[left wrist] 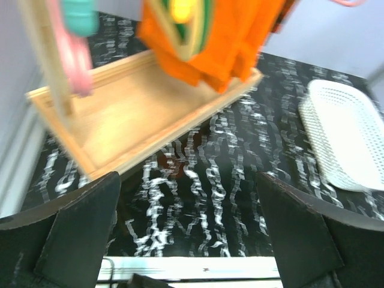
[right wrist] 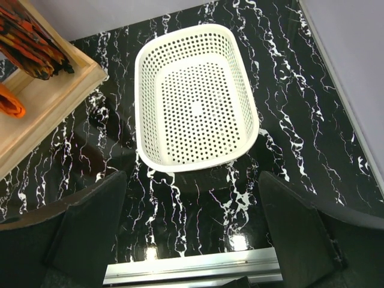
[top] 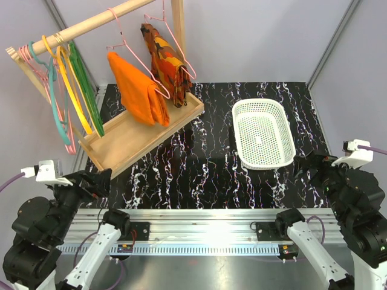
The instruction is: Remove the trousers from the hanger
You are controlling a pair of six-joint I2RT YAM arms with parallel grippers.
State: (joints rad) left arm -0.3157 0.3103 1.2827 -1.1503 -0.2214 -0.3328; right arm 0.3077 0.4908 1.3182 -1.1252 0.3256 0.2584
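The bright orange trousers [top: 139, 90] hang folded over the thin pink wire hanger [top: 127, 43], which hooks on the wooden rail [top: 91, 24] at the back left. The trousers' lower part also shows in the left wrist view [left wrist: 222, 42], and an edge shows in the right wrist view [right wrist: 11, 103]. My left gripper [top: 97, 180] is open and empty near the table's front left, well short of the trousers. My right gripper [top: 308, 164] is open and empty at the front right, beside the basket.
A red, orange and yellow patterned garment [top: 164, 60] hangs on a second pink hanger. Green, yellow, teal and pink hangers [top: 66, 90] hang at the rail's left end. A wooden tray base [top: 130, 139] lies under the rail. A white perforated basket [top: 263, 133] stands at the right.
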